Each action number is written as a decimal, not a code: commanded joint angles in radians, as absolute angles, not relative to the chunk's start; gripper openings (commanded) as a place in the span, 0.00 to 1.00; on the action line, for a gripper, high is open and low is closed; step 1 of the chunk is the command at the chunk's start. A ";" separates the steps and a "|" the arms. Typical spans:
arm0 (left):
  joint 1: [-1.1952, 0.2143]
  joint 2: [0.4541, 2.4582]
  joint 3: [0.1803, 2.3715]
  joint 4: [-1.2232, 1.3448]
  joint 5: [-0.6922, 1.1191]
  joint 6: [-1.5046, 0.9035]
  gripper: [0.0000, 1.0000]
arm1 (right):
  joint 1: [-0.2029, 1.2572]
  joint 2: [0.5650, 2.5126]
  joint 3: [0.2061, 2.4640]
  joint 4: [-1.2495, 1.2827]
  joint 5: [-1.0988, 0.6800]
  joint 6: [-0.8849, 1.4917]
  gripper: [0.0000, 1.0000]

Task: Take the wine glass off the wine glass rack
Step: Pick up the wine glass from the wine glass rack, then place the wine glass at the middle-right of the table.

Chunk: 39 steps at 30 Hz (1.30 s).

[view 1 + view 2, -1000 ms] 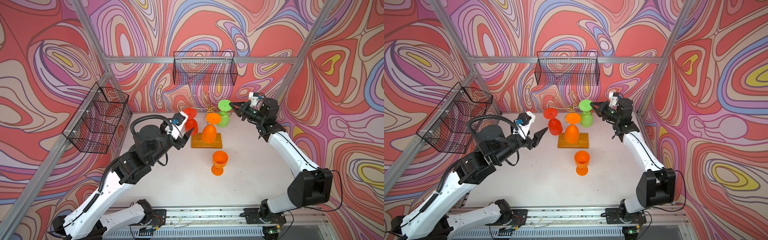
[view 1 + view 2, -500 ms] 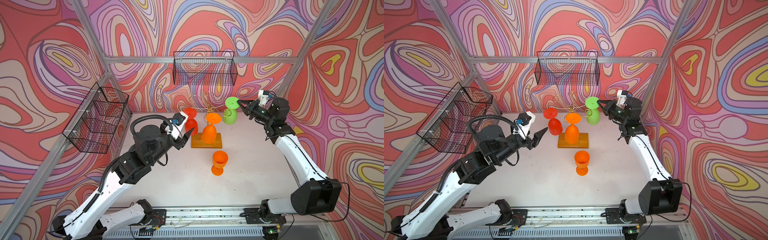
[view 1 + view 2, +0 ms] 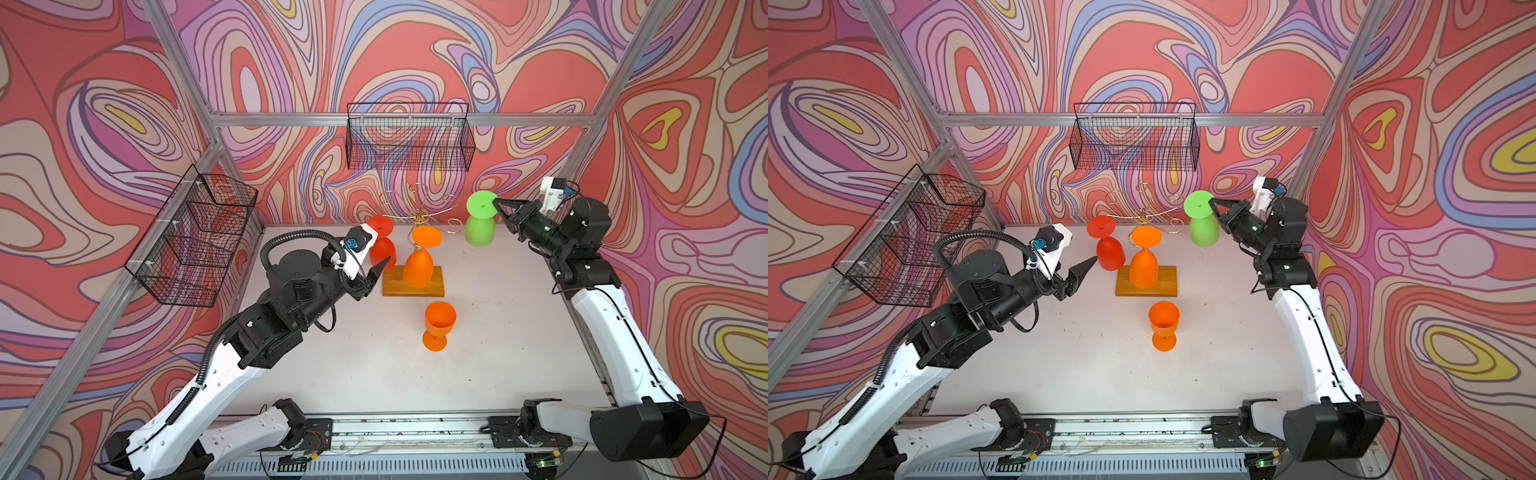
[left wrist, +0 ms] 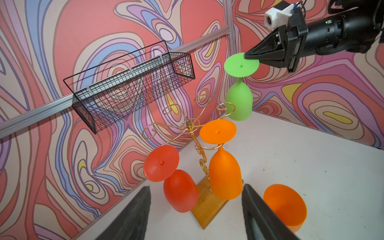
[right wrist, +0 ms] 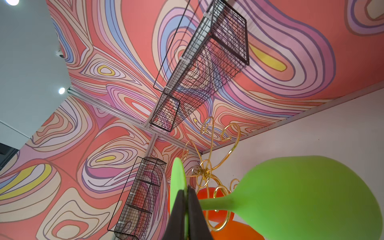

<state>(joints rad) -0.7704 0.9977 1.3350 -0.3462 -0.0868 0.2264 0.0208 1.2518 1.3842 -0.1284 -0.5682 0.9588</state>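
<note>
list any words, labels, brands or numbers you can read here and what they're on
None can be read in any view. The green wine glass, the wine glass rack and the black wire baskets bear no lettering; the walls carry only swirls. Any marks on the circuit boards by the front rail are too small to read.

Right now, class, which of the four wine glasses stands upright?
The orange glass in front of the wooden base, bowl up; the other three are inverted.
</note>
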 commanded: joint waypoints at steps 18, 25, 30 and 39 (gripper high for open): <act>-0.614 1.174 1.330 0.060 0.452 -0.049 0.78 | 0.018 1.166 1.455 0.387 -0.765 1.142 0.00; -0.453 1.305 1.338 0.427 0.855 -0.356 0.80 | 0.018 1.222 1.413 0.732 -0.822 1.393 0.00; -0.391 1.454 1.376 0.816 1.031 -0.663 0.79 | 0.018 1.282 1.378 1.008 -0.816 1.596 0.00; -0.390 1.619 1.510 1.011 1.079 -0.828 0.80 | 0.027 1.352 1.361 1.248 -0.793 1.774 0.00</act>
<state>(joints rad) -0.3920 1.5970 1.4540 0.8146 1.0222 -0.7109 0.0212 1.3430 1.3716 1.0832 -0.8024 1.6775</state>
